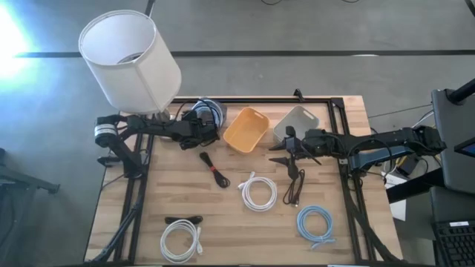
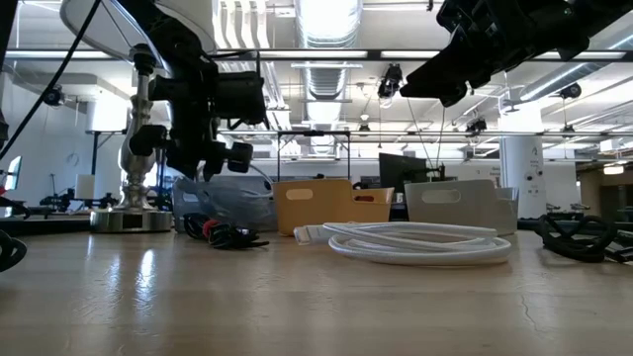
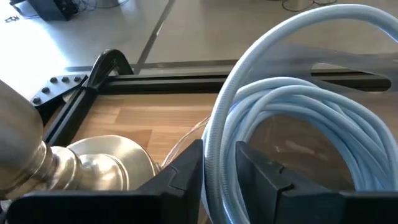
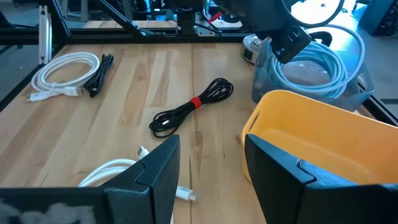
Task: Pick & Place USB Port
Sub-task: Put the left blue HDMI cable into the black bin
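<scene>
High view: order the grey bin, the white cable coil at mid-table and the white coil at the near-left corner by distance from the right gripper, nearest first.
From the right gripper:
1. Grey bin, just beyond it.
2. Mid-table white coil, nearer the front edge.
3. Corner white coil, far front-left.

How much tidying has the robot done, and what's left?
Done: one light blue cable sits in the clear bin. In hand: the left tool is at that cable; the right tool hangs open, empty. Left: a red-tied black cable, two white cables and a blue cable lie on the table, and the yellow bin looks empty.
</scene>
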Robot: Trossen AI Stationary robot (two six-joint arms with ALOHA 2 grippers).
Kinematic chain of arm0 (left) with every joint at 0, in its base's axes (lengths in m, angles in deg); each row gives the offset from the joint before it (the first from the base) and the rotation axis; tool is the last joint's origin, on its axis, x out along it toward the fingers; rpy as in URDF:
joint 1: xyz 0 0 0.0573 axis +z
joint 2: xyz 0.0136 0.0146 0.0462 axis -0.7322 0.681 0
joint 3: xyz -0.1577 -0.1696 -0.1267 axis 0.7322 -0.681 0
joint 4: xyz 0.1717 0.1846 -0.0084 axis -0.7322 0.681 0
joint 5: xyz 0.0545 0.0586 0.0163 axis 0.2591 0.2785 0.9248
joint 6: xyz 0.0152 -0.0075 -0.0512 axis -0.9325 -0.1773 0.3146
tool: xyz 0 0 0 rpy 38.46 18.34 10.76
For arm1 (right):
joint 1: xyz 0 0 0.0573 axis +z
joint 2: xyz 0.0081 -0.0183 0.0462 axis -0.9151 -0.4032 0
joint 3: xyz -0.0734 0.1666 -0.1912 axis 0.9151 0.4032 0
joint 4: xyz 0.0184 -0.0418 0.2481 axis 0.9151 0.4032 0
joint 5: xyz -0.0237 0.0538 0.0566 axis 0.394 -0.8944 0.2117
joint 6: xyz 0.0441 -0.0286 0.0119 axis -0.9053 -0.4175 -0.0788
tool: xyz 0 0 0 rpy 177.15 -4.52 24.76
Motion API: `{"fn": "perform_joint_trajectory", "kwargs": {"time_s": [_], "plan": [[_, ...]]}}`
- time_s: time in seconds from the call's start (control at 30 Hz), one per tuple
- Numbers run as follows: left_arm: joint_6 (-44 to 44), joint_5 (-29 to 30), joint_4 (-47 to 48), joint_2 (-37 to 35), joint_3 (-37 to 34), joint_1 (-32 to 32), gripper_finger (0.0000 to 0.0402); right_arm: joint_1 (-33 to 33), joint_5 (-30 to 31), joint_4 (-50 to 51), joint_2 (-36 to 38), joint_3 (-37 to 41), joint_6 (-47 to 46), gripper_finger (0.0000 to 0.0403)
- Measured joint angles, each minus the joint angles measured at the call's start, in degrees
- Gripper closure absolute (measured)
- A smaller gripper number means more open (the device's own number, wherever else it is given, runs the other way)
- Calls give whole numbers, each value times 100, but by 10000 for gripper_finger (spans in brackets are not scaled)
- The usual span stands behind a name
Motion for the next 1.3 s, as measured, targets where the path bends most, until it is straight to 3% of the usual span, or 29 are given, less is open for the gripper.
{"fn": "perform_joint_trajectory", "kwargs": {"time_s": [0.37, 0.63, 0.97, 1.3], "plan": [[-284, 2, 12, -7, 222, -57, 283, -2, 0, -2, 0, 0, 2, 225], [-595, 169, 145, -12, 532, -114, 291, -2, 0, -2, 0, 0, -1, 225], [14, 54, 1055, -13, 570, -83, 294, -1, -1, 4, 0, 0, -17, 225], [-711, 747, 1034, -13, 943, -605, 294, 0, 0, 7, 0, 0, -13, 225]]}}
